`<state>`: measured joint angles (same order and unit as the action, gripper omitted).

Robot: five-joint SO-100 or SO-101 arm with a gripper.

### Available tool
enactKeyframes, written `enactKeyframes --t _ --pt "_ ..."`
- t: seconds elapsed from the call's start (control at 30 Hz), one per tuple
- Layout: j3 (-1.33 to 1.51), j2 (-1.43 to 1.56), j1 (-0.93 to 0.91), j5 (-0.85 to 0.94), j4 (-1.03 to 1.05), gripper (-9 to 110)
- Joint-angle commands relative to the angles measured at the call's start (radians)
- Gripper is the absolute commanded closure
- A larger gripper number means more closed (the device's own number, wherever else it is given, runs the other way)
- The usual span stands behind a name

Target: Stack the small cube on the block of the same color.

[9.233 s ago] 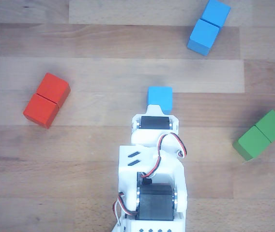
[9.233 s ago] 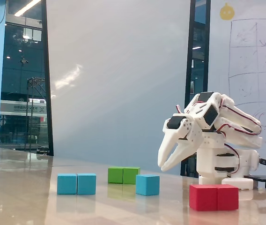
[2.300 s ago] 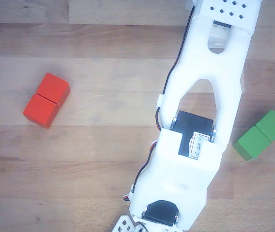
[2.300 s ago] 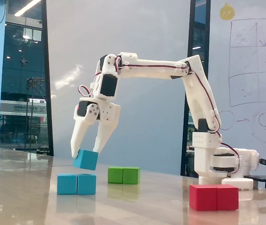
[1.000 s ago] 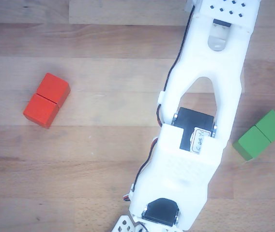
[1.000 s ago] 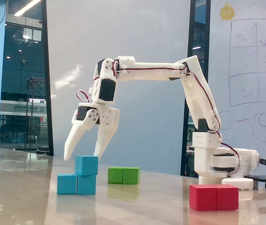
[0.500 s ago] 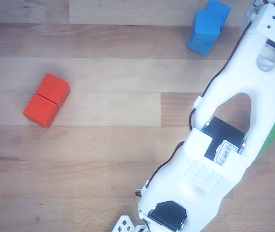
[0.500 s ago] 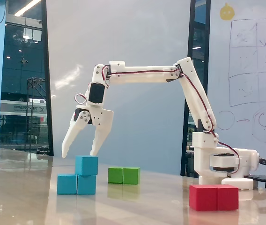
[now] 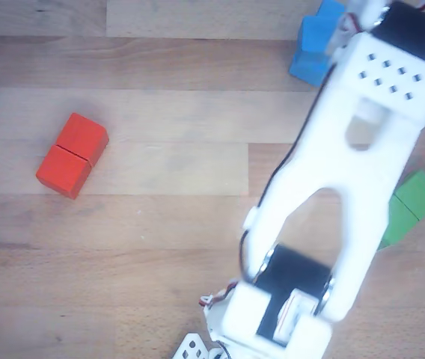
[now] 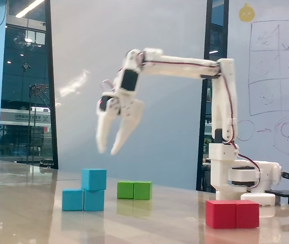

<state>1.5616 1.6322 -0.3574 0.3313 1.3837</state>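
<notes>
1. Far left of the other view, the red block (image 9: 72,155) lies alone on the wooden table (image 9: 160,247), well apart from everything else; in the fixed view it sits at the right (image 10: 232,213), near the arm's base.
2. At the left in the fixed view: the small cube (image 10: 93,179) rests on the right half of the block (image 10: 83,200), squarely on top, with nothing touching it.
3. Above the stack hangs the gripper (image 10: 109,150), well clear of the cube, its two fingers spread apart and empty, a little blurred.
4. Just right of the stack, farther back, sits the green block (image 10: 134,190).
5. In the other view the white arm (image 9: 340,187) crosses the right side, covering part of the blue stack (image 9: 315,46) at the top edge and part of the green block (image 9: 414,198).
</notes>
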Motion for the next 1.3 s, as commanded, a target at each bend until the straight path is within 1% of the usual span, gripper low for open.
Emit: enactKeyframes --t 0.0,0.1,0.27,0.43,0.5,0.6,0.7,0.83,1.03,1.2,1.27 --pt "0.089 0.268 0.098 -0.012 -0.011 101" --pt "0.183 0.373 0.143 -0.009 -0.003 98" --pt "0.370 0.558 0.195 -0.005 -0.009 97" --pt "0.584 0.719 0.322 -0.020 -0.046 97" --pt "0.663 0.792 0.365 -0.063 -0.101 97" --pt "0.781 0.913 0.407 -0.178 -0.215 97" --pt "0.917 1.020 0.417 -0.307 -0.296 97" --pt "1.104 1.150 0.422 -0.407 -0.334 97" --pt "1.347 1.437 0.413 -0.411 -0.334 97" --pt "1.488 1.658 0.413 -0.411 -0.325 97" --pt "1.517 1.736 0.413 -0.411 -0.290 97"
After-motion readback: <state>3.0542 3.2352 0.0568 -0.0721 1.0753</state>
